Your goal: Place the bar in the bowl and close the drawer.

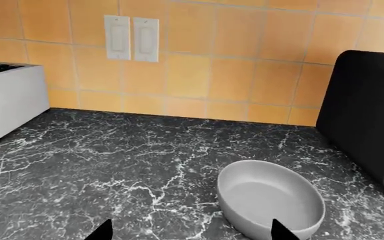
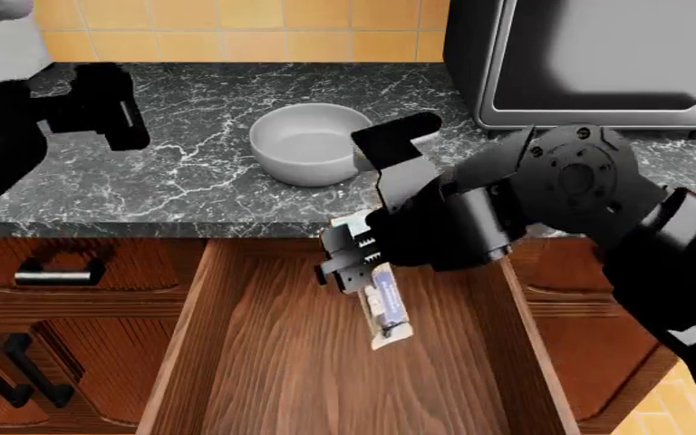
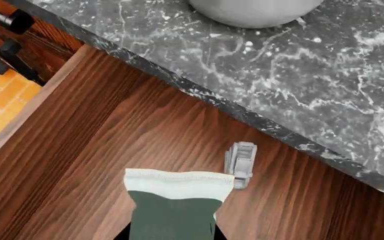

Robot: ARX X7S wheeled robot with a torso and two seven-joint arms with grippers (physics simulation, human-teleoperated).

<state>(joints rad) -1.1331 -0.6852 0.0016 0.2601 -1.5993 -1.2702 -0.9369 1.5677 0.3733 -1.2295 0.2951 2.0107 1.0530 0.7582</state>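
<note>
The drawer stands pulled out below the dark marbled counter; its wooden floor is bare apart from 1 small grey clip-like piece, which the right wrist view shows lying near the back, close under the counter's edge.

The right gripper hangs over the open drawer, its fingers closed on the bar; the bar's upper end sits between the fingers and its free end slants down toward the drawer floor, though I cannot tell whether it touches the wood; in the right wrist view the wrapper shows a dark green face with a white crimped end.

The bowl rests on the counter just behind the drawer, near the counter's front edge and beside the black toaster oven; both the head and left wrist views show its light-grey inside holding nothing.

The left gripper hovers above the counter, near the bowl; only its 2 dark fingertips show in the left wrist view, spread well apart with nothing between them.

A white toaster stands on the counter's far side against the orange tiled wall, which carries 2 white switches.
</note>
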